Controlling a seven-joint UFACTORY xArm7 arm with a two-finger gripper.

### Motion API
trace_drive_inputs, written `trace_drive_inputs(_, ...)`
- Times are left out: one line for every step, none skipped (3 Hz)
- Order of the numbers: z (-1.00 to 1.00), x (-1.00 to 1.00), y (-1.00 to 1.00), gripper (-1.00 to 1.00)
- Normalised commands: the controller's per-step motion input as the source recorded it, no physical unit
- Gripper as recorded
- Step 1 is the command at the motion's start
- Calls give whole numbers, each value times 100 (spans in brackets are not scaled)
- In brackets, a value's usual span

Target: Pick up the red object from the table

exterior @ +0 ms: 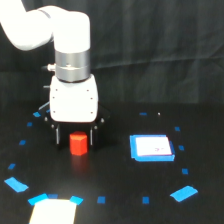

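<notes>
Exterior view: we see a flat matte black bench (120,165), a smooth white arm, and a white square pad (152,148) edged in blue. Black claw (76,136) fingers stand open, straddling the small blocky red object (78,143) on the bench.

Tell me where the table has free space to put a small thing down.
Free: the table between the red object and the white pad, and the strip in front of both. Crowded: around the gripper, whose fingers flank the red object.
</notes>
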Motion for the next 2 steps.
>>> trace_drive_inputs(27, 81, 4, -100)
trace_drive_inputs(-1, 50, 30, -100)
